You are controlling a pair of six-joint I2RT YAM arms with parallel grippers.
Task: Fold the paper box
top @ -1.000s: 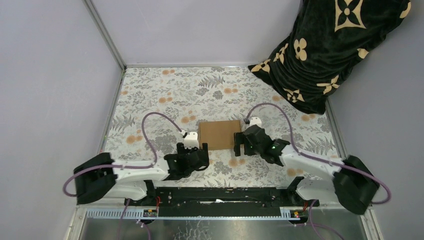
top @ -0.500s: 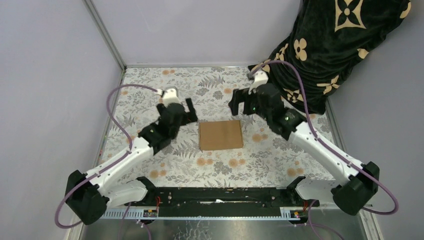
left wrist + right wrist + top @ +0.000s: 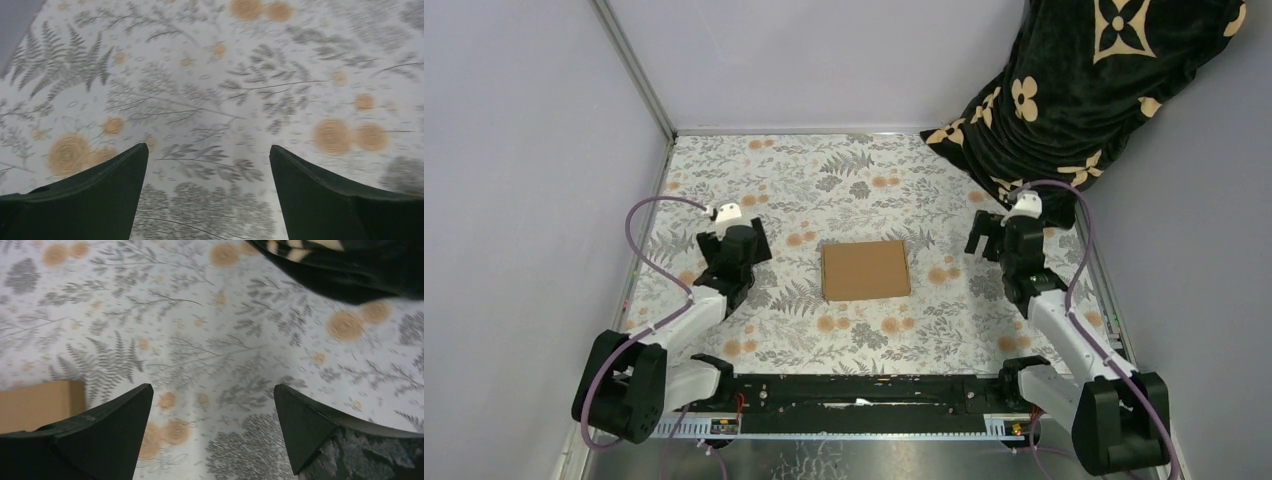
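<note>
**Paper box flat at mid-table, both grippers spread and clear of it**

From the top external view, you see the paper box as a flat brown rectangle near the middle of a floral-print cloth covering the table. Pale grey walls close in the space, and a dark blanket with beige flower motifs drapes over the far right corner. The left gripper sits well to the box's left. The right gripper sits well to its right, near the blanket's hem.

Your left wrist view shows the left gripper spread wide, with only fern-and-bloom print between its fingers.

Your right wrist view shows the right gripper equally spread. It adds a corner of the box at the lower left and the blanket's edge at the upper right.
</note>
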